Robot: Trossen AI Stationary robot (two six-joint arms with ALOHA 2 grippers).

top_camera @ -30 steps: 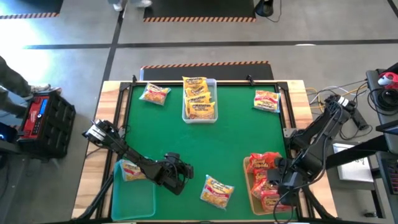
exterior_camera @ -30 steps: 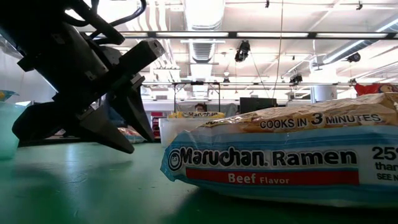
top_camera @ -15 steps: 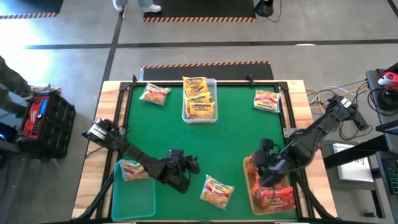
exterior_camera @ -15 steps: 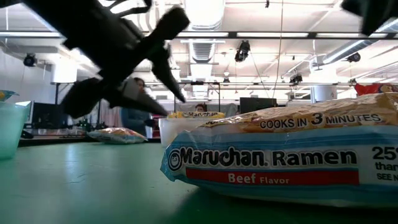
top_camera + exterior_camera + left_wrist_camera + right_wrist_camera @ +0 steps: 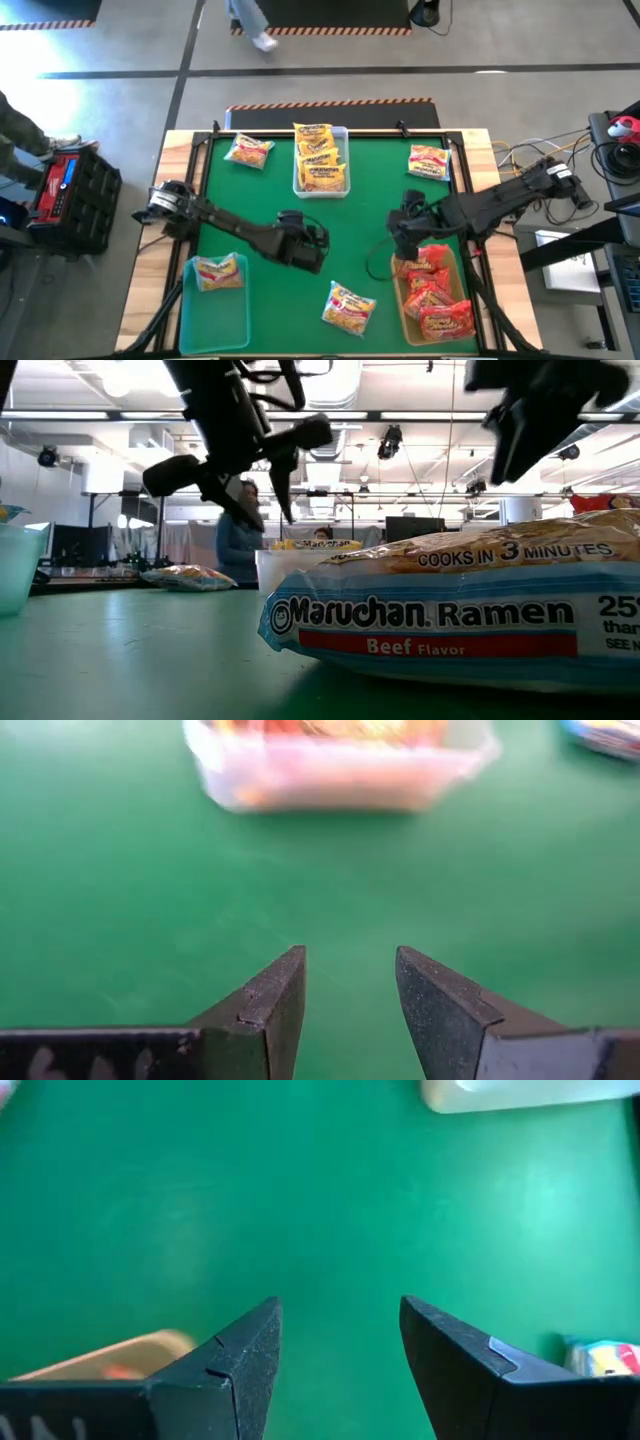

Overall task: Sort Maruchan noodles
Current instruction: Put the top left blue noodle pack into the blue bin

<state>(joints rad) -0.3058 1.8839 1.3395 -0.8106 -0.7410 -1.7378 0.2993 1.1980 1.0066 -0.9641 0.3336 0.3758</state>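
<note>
Both claws are spread and empty above the green mat: the left gripper (image 5: pixel 312 243) just beyond the loose beef ramen packet (image 5: pixel 349 306), the right gripper (image 5: pixel 405 225) farther from it, beyond the tan bin (image 5: pixel 398 292). Judged best: lower squarely onto that packet and pinch its flat middle. Counted: three bins; three loose packets, one in the green bin (image 5: pixel 190 315).

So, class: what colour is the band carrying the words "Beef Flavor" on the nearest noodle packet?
Red, with pale lettering, on the nearest noodle packet; the low view shows it best.
</note>
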